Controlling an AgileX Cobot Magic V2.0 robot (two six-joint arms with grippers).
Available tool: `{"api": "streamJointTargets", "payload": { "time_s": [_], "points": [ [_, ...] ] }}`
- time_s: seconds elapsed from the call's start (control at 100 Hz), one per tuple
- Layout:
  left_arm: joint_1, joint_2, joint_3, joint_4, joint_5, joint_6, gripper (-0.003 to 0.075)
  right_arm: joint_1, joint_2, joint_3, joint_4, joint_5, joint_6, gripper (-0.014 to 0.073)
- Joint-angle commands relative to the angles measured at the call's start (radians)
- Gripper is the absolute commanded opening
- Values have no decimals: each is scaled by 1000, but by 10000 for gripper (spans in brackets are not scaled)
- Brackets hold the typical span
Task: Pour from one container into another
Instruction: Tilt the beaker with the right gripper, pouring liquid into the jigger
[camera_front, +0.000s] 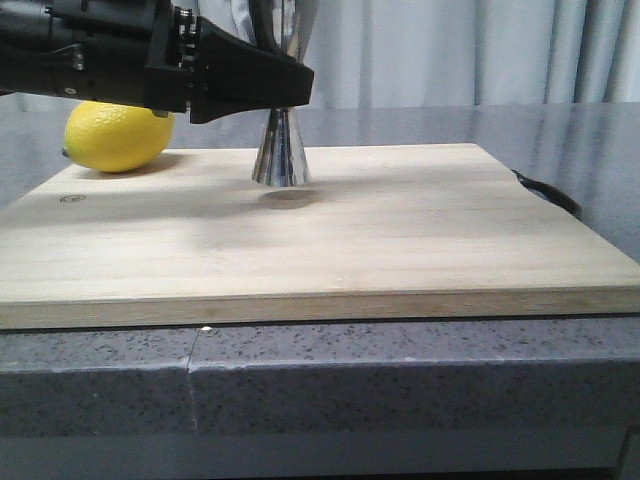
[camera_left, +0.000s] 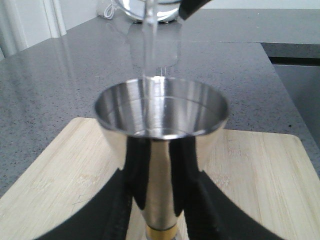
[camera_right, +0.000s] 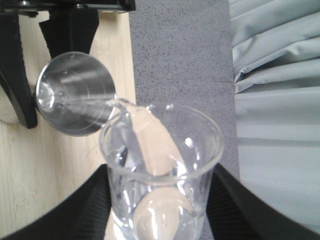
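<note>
My left gripper is shut on the narrow waist of the steel jigger, which is upright just above the wooden cutting board. From the left wrist, black fingers flank the jigger above its gold band. A thin clear stream falls into its open cup. My right gripper is shut on the clear glass beaker. The beaker is tilted, with its lip over the jigger's rim, and liquid runs from the lip into the cup. The beaker's rim shows above the jigger.
A yellow lemon lies on the board's far left corner, behind the left arm. A black handle sticks out at the board's right edge. The board rests on a grey speckled counter, with curtains behind.
</note>
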Motion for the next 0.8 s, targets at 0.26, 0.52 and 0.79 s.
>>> {"api": "streamJointTargets", "payload": {
  "time_s": [0.26, 0.52, 0.79],
  "points": [
    [-8, -41, -30, -97, 104, -1, 187, 1, -33, -42, -29, -92, -80, 304],
    [-8, -41, -30, -97, 104, -1, 187, 1, -33, -42, -29, -95, -109, 304],
    [-8, -41, -30, -97, 104, -1, 187, 1, -33, -42, -29, -101, -151, 304]
  ]
}}
